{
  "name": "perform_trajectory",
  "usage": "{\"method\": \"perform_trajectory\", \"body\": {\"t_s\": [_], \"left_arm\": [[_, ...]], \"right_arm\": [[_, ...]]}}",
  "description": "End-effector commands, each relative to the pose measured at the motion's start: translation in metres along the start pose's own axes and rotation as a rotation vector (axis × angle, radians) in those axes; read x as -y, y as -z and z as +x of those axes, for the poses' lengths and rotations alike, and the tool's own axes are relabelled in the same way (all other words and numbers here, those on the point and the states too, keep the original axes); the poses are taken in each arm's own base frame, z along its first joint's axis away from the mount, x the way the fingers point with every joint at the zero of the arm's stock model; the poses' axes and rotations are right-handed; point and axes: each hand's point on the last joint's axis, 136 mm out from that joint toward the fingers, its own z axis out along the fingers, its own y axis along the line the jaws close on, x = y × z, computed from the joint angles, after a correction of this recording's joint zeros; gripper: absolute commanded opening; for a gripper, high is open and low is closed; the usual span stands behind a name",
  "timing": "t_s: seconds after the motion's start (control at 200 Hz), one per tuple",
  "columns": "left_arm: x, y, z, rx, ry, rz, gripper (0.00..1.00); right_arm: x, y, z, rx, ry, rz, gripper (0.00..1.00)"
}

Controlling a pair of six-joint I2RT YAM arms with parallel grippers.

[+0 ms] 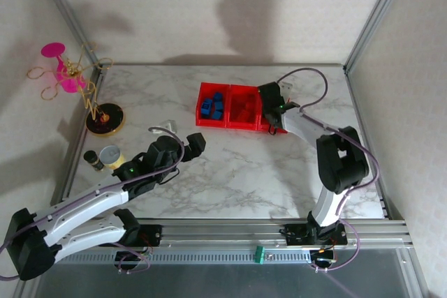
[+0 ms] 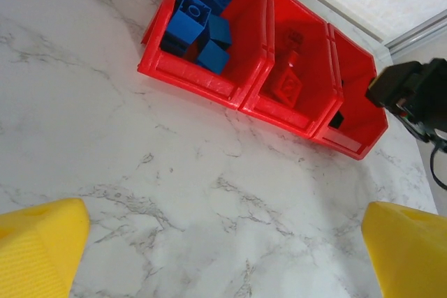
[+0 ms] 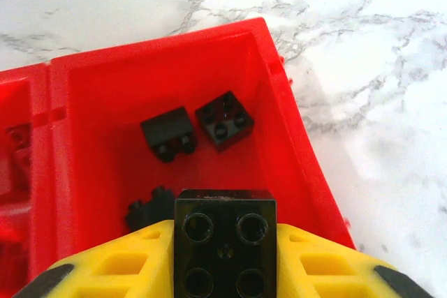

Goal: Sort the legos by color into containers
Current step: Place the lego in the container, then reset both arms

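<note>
Now | right gripper [image 3: 225, 234]: pinching a black lego [image 3: 225, 250] by its flat sides, bottom centre of the right wrist view, over the right-hand container [image 3: 283, 113]; other black legos [image 3: 224, 120] lie inside | handling: likely light, rigid, slick plastic; grip opposite walls squarely | left gripper [image 2: 223, 256]: spread wide, empty, lower frame corners

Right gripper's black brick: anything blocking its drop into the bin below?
Nothing visible. The black brick hangs over the open right-hand bin; the loose black bricks inside leave bare floor.
</note>
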Motion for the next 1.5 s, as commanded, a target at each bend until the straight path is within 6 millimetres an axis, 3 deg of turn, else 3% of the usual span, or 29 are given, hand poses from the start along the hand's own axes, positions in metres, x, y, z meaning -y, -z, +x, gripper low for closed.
{"method": "perform_trajectory", "body": {"t_s": [0.0, 0.17, 0.275, 0.365, 0.486, 0.591, 0.711, 0.791, 0.986, 1.056, 1.161, 1.186, 1.252, 1.387, 1.497], "left_arm": [[0.014, 0.001, -0.023, 0.072, 0.005, 0.027, 1.00], [0.004, -0.002, -0.033, 0.113, 0.003, -0.008, 1.00], [-0.004, -0.003, -0.049, 0.161, -0.030, -0.057, 1.00], [-0.018, 0.002, -0.075, 0.274, -0.076, -0.139, 1.00], [-0.056, 0.010, -0.114, 0.440, -0.148, -0.313, 1.00], [-0.094, 0.014, -0.137, 0.541, -0.209, -0.458, 1.00], [-0.140, 0.007, -0.148, 0.602, -0.237, -0.550, 1.00], [-0.167, 0.004, -0.147, 0.631, -0.227, -0.565, 1.00], [-0.195, -0.006, -0.132, 0.674, -0.254, -0.474, 1.00], [-0.197, -0.013, -0.127, 0.668, -0.298, -0.454, 1.00], [-0.195, -0.013, -0.120, 0.694, -0.327, -0.382, 1.00], [-0.196, -0.015, -0.118, 0.689, -0.328, -0.373, 1.00], [-0.198, -0.025, -0.112, 0.662, -0.342, -0.348, 1.00], [-0.204, -0.043, -0.116, 0.611, -0.339, -0.383, 0.99], [-0.205, -0.043, -0.115, 0.603, -0.338, -0.386, 0.99]], "right_arm": [[-0.015, -0.008, -0.028, 0.052, 0.025, -0.042, 0.40], [-0.010, -0.003, -0.045, 0.073, 0.027, -0.028, 0.68], [0.000, 0.018, -0.059, 0.120, 0.009, -0.022, 0.80], [0.018, 0.040, -0.063, 0.174, -0.012, -0.010, 0.89], [0.060, 0.066, -0.061, 0.281, -0.027, 0.074, 0.98], [0.104, 0.082, -0.050, 0.382, -0.032, 0.188, 0.99], [0.150, 0.076, -0.026, 0.400, -0.045, 0.277, 0.99], [0.166, 0.070, -0.011, 0.428, -0.038, 0.283, 0.99], [0.172, 0.041, 0.017, 0.469, -0.048, 0.118, 0.99], [0.169, 0.037, 0.015, 0.490, -0.037, 0.076, 0.99], [0.153, 0.054, -0.002, 0.636, 0.018, -0.049, 0.99], [0.155, 0.055, 0.006, 0.649, 0.037, -0.061, 0.99], [0.154, 0.041, 0.012, 0.615, 0.031, -0.100, 0.99], [0.150, 0.037, 0.021, 0.612, 0.045, -0.152, 0.99], [0.151, 0.038, 0.019, 0.622, 0.042, -0.154, 0.99]]}}
